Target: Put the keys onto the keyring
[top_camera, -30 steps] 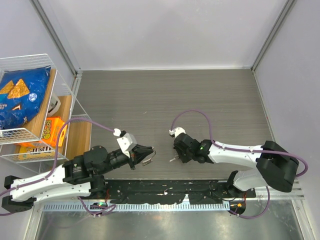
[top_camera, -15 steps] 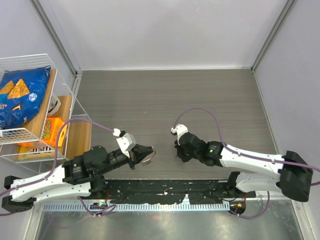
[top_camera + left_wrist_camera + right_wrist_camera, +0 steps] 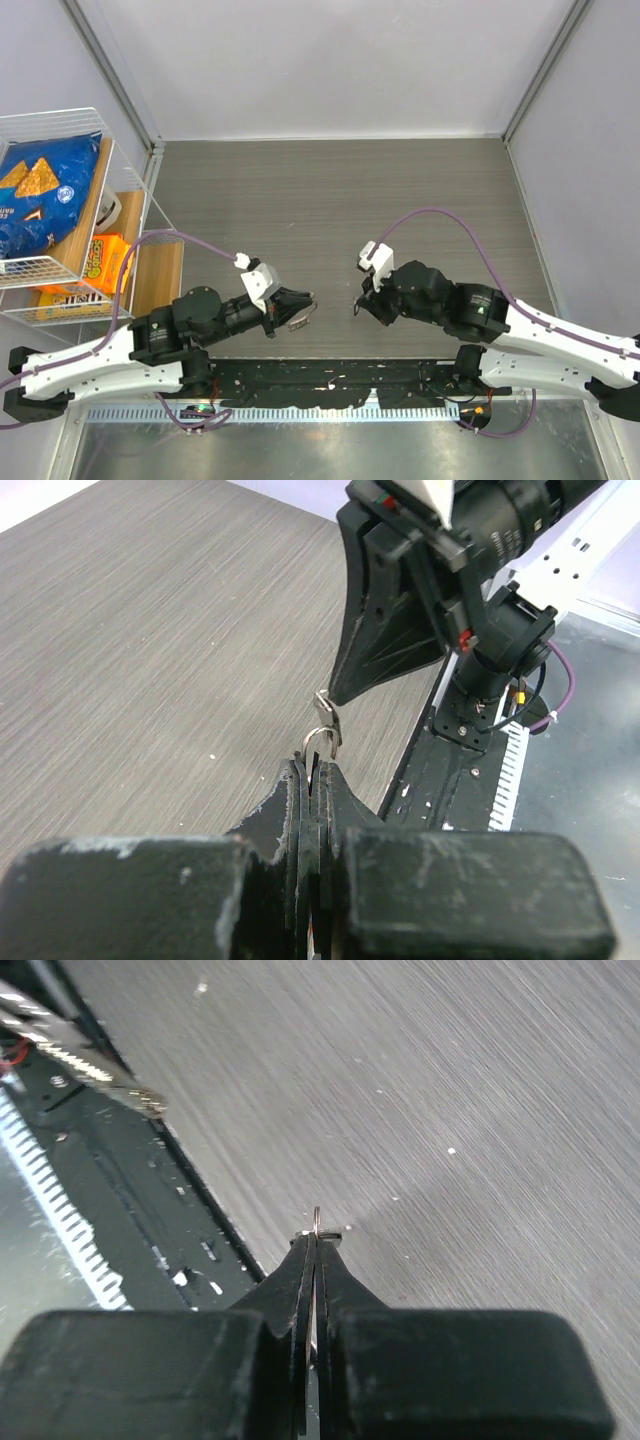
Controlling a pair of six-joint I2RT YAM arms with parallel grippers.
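Looking down from the top external camera, the left hand (image 3: 297, 312) is low and left of centre, shut on a small silvery thing that I take for the keyring (image 3: 299, 320). The right hand (image 3: 360, 306) faces it from the right, with a clear gap between the two above the grey bench (image 3: 330, 190). What the right hand pinches is too small to tell in this view.

In the left wrist view, the left fingers (image 3: 300, 790) are pressed together on the lower part of the keyring, whose upper arc stands free above the tips at the middle of the frame. The right hand reaches in from the upper right, narrow, with one key (image 3: 324, 708) pinched at its tip. Key and ring are very near; whether they touch I cannot tell.

In the right wrist view, the right fingers (image 3: 300, 1270) are closed on the key, and only its thin edge shows above the tips near the centre.

Both pieces are probably light, stiff and smooth metal, so they may slip or turn inside a pinch. The ring looks like springy wire, best held away from its split end. The key is best held by the blade, so the hole in its head stays free.
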